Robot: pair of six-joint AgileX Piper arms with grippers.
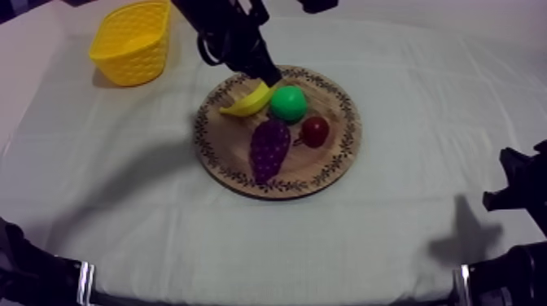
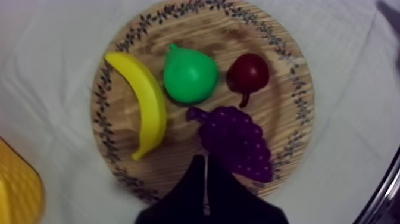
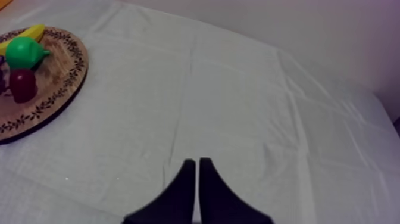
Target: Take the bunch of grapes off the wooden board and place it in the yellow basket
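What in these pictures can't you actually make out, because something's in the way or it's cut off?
- Top view: the left gripper covers the banana's far end; whether they touch is unclear.
- Left wrist view: its shut fingers hide the wooden board's rim beside the bunch of grapes; the edge cuts off the yellow basket.
- Right wrist view: the edge cuts off much of the board.

The top view looks down at a slant from above the counter, taking in the whole board and basket. The left wrist view hangs close over the board, facing almost straight down. The right wrist view sits low and well off, facing across the counter. All three share the board.
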